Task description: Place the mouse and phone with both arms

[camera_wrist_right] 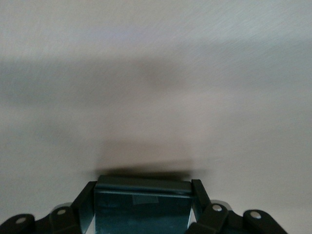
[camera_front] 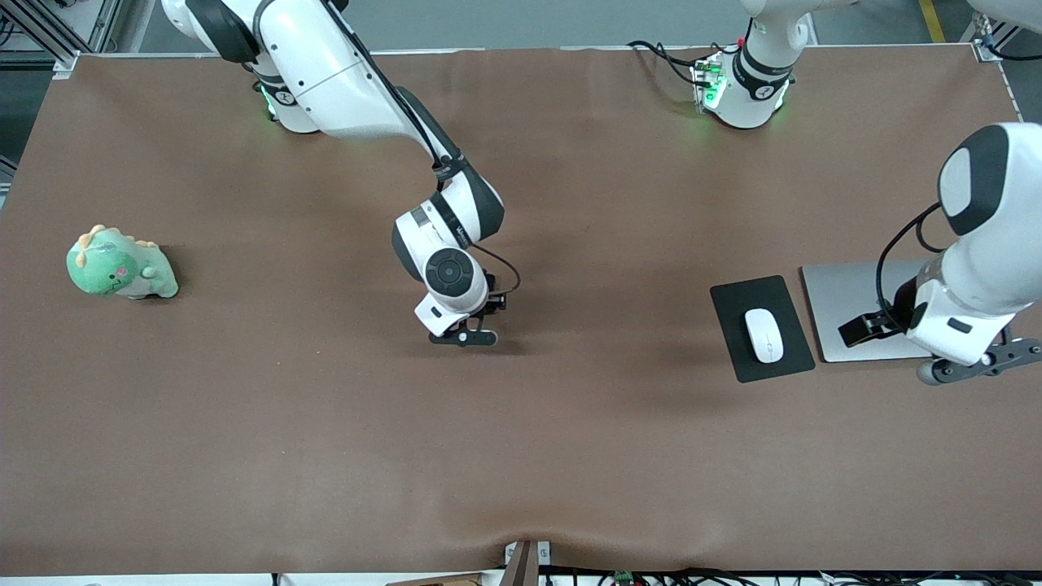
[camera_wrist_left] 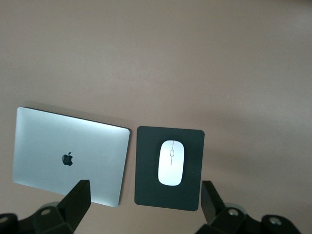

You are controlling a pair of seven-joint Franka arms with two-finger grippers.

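Right gripper point(camera_wrist_right: 144, 207) clamps the phone point(camera_wrist_right: 142, 204) low over bare table; left gripper point(camera_wrist_left: 144, 207) hangs open above the laptop point(camera_wrist_left: 68, 156).
We'd worry the phone slips or tips on release, and the mouse point(camera_wrist_left: 171, 162) on its pad point(camera_wrist_left: 146, 190) gets nudged if the left one drops.

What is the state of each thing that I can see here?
Small white oval mouse: lying on the flat black mouse pad.
Black glossy phone: held in the right gripper.
Left gripper: open above the closed silver laptop.
Green plush dinosaur: lying on the table.
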